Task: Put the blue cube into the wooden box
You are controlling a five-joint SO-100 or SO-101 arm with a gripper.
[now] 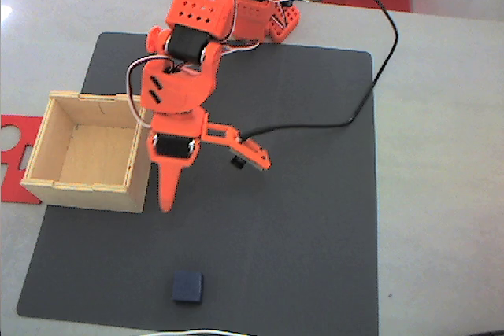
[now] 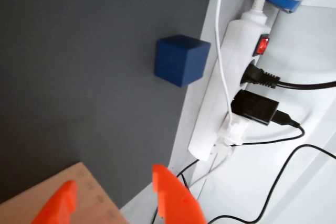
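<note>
Now: one blue cube (image 1: 187,286); one wooden box (image 1: 88,152); one claw (image 1: 168,194), empty.

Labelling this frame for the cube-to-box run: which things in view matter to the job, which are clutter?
Job:
- blue cube, on the dark mat, not gripped
- wooden box, open top
- gripper, open

Clutter:
- red cut-out plate beside the box
- white power strip with plugs
- black cable

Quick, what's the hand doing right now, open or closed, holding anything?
Hand: open, holding nothing; the blue cube sits apart on the mat.
</note>
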